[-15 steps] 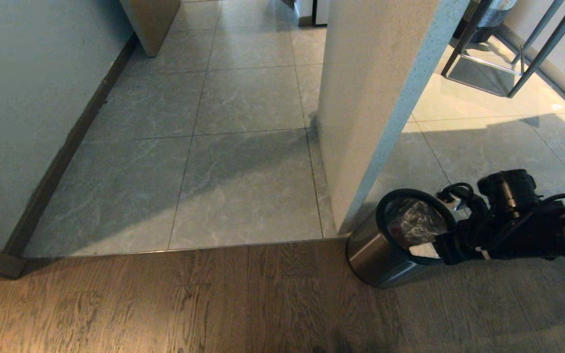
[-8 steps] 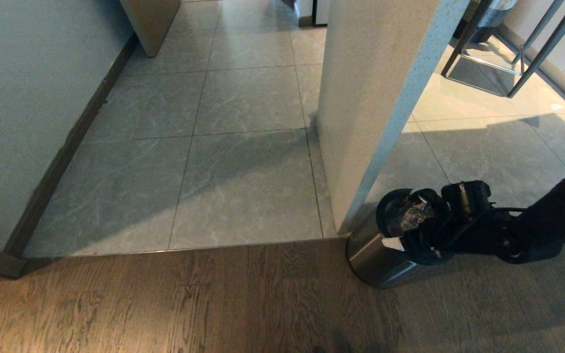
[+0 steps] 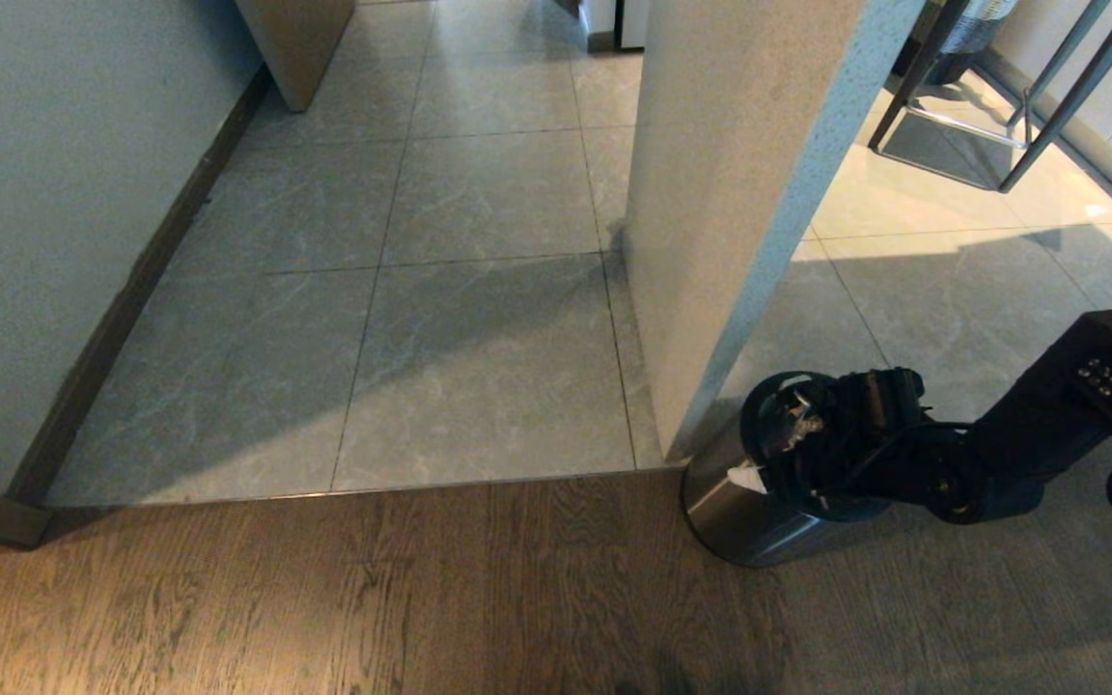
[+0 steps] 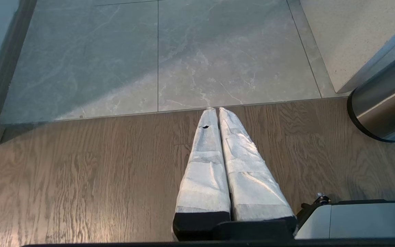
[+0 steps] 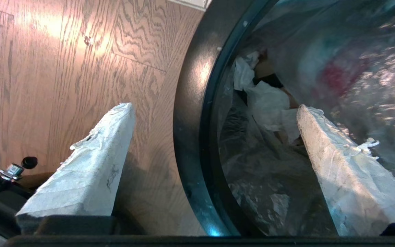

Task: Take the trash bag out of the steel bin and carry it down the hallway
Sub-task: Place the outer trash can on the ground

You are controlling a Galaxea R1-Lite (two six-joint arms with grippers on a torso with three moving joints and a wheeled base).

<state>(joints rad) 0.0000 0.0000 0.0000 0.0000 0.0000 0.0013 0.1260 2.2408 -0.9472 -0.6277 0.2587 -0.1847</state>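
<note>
Where wood floor (image 3: 324, 598) meets hallway (image 3: 479, 290) tile, the steel bin (image 3: 739, 512) stands by a pillar (image 3: 730, 193), right claw (image 3: 773, 454) over its rim. Left wrist: left claw (image 4: 214, 111) pressed together above wood. Right wrist: claw spread wide, straddling the black rim (image 5: 190, 120); trash bag (image 5: 262, 144) inside, white scraps showing.

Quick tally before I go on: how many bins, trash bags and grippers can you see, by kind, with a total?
Steel bin: 1
Trash bag, inside the bin: 1
Grippers: 2, the right gripper open astride the bin's black rim, the left gripper shut above the wood floor
Total: 4
</note>
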